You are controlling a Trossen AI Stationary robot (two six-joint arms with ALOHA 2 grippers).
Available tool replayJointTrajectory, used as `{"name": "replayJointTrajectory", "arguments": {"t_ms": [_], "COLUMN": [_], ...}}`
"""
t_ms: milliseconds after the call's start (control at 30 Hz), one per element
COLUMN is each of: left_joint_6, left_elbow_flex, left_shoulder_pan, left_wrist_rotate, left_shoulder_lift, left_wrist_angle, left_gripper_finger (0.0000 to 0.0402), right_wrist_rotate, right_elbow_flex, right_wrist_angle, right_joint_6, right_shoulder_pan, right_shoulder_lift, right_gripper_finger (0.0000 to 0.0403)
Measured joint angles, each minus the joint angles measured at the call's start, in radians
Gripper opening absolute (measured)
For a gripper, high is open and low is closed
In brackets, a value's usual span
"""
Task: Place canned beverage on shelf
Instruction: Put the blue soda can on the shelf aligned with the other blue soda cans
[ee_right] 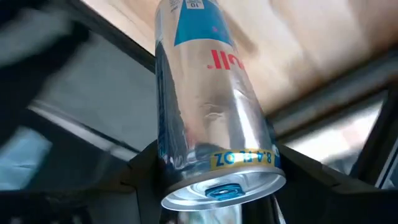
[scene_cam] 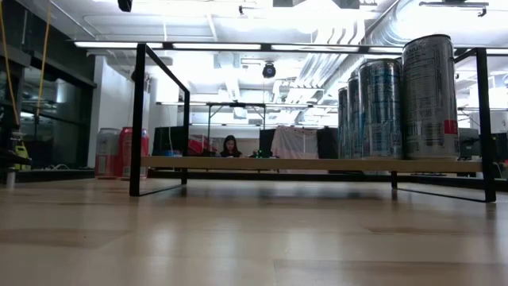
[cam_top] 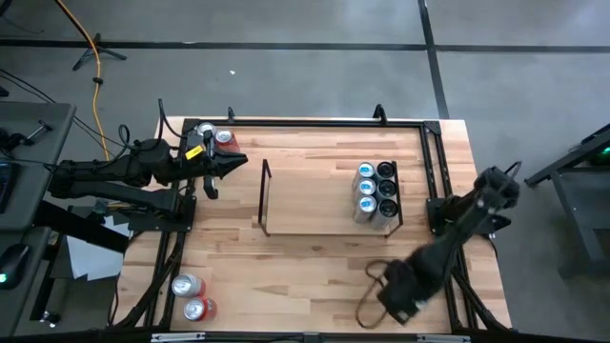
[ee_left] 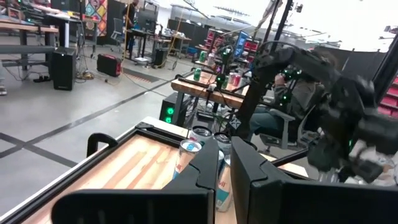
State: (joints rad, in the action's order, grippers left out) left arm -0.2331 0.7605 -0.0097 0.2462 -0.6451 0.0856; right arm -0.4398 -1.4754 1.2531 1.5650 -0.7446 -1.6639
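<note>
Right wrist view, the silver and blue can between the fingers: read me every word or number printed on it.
Silver and blue drink can, held in the right gripper:
"8.4 FL OZ", yellow band near the rim; only "8.4" and "OZ" are clear.
"10", small print at the far end.
Red brand lettering, partly hidden; only "ull" shows.
Other print is too blurred to read.

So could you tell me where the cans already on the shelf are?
In the high view, six cans stand in two rows at the shelf's right end, near the right arm.
</note>
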Motion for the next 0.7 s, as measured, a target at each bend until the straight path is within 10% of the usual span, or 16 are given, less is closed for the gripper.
{"name": "replayJointTrajectory", "arguments": {"t_ms": [700], "left_joint_6": [0.007], "left_elbow_flex": [0.0], "left_shoulder_pan": [0.0], "left_wrist_rotate": [0.0], "left_shoulder_lift": [0.0], "left_wrist_angle": [-0.001], "left_gripper_finger": [0.0006], "right_wrist_rotate": [0.349], "right_elbow_flex": [-0.72], "right_wrist_angle": [0.319], "right_joint_6": [-0.815], "right_shoulder_pan": [0.555], "right_shoulder_lift": [-0.288], "right_gripper_finger": [0.0225]}}
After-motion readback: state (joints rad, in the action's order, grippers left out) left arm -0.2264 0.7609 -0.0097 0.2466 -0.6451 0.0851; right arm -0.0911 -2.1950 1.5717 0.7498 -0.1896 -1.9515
